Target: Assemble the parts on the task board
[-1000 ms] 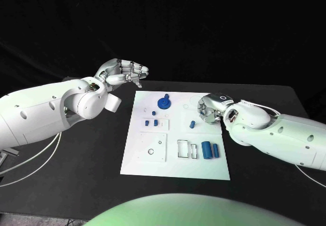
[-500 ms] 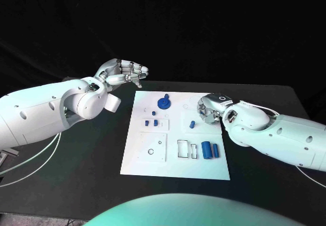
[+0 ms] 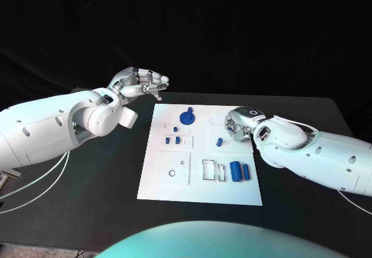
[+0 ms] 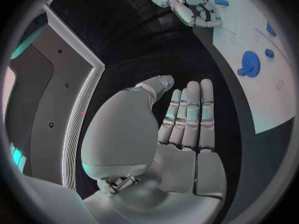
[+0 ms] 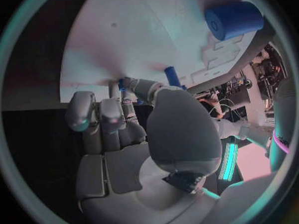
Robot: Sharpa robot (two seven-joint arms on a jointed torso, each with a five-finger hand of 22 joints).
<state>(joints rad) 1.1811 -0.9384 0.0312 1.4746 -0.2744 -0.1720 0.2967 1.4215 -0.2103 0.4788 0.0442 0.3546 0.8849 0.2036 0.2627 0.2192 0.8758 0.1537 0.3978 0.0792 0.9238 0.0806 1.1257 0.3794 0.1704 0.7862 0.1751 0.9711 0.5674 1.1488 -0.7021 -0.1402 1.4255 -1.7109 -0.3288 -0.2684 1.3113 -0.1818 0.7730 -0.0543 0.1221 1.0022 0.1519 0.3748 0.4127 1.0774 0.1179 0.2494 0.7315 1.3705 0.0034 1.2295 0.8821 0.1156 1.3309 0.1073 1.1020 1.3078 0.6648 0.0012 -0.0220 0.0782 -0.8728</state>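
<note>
Blue parts [image 3: 240,172], apparently cylinders and a gear, on white task board [image 3: 200,188]

Backdrop: I see near-black dimness behind the table
Task board [image 3: 200,185]: brightest surface; mild glare
Arms: I note soft sheen; faint shadows beneath
Wrist views: strong fisheye bending; dark rims
</note>
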